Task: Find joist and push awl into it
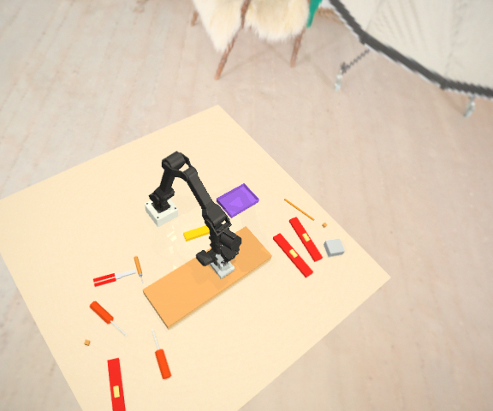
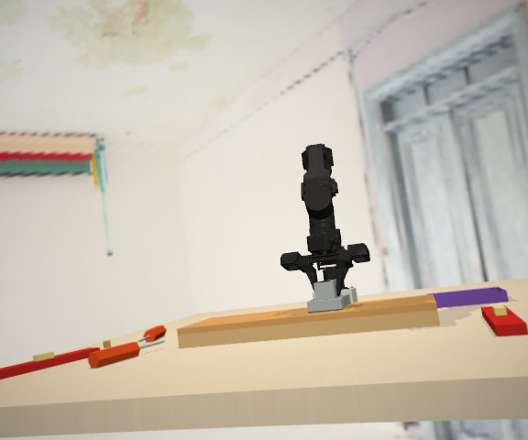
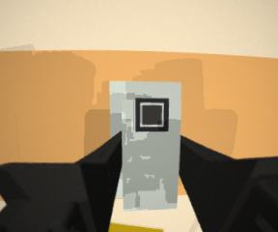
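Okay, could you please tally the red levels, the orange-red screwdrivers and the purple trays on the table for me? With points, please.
Red levels (image 1: 299,264) (image 2: 511,326): 3
Orange-red screwdrivers (image 1: 163,363) (image 2: 115,355): 2
Purple trays (image 1: 238,200) (image 2: 470,297): 1
Total: 6
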`<state>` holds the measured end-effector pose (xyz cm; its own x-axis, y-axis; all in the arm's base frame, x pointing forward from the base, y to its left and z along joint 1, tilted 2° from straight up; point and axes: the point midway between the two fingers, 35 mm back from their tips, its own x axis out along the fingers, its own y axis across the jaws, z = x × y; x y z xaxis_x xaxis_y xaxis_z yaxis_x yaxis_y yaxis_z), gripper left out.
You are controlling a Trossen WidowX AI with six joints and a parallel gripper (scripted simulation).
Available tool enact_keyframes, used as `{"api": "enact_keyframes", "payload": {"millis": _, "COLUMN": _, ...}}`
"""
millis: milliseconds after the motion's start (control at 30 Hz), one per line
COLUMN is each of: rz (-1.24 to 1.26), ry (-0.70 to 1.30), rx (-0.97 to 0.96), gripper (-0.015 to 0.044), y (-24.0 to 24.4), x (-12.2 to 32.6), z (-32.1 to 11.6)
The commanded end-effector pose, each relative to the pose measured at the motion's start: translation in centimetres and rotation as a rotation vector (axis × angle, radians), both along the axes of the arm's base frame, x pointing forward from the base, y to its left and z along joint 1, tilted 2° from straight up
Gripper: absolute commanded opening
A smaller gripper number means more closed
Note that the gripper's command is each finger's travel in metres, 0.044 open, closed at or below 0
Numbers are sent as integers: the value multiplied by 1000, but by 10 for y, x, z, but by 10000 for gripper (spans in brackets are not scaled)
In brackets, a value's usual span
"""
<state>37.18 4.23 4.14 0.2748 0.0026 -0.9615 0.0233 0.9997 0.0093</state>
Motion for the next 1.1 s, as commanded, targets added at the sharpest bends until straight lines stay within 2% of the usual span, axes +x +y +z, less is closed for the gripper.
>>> {"api": "enact_keyframes", "payload": {"millis": 0, "rz": 12, "ry": -1, "rx": 12, "gripper": 0, "y": 18, "x": 0, "z": 0}}
{"api": "enact_keyframes", "payload": {"millis": 1067, "rz": 12, "ry": -1, "rx": 19, "gripper": 0, "y": 101, "x": 1, "z": 3}}
